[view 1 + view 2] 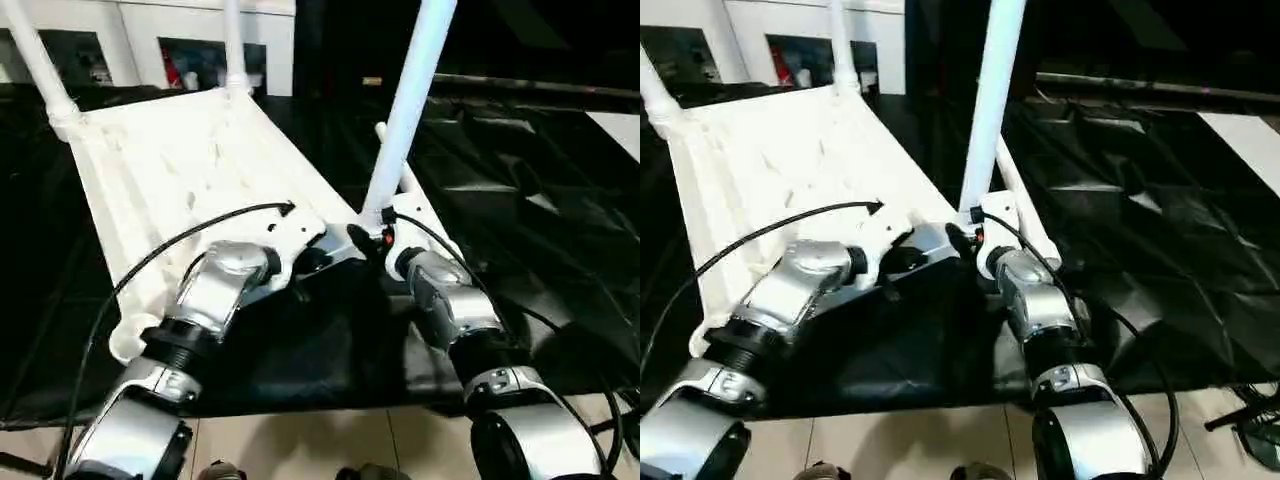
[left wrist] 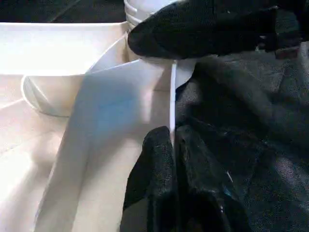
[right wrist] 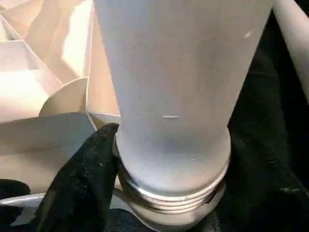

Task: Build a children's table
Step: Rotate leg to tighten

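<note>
The left gripper (image 2: 171, 145) is closed on the thin edge wall of the upside-down white plastic ribbed tabletop (image 1: 190, 170), which lies on the black cloth-covered surface (image 1: 320, 350). The right gripper (image 1: 365, 238) is set wide around the base of a white tapered round leg (image 1: 408, 105). Three upright legs are counted in corner sockets.

tabletop (image 1: 770, 170) upside down | leg (image 1: 990, 110) upright at near corner | right tool (image 1: 968, 240) at base

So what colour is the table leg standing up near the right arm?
White, plain with no pattern. The leg shows best in the left eye view.
</note>
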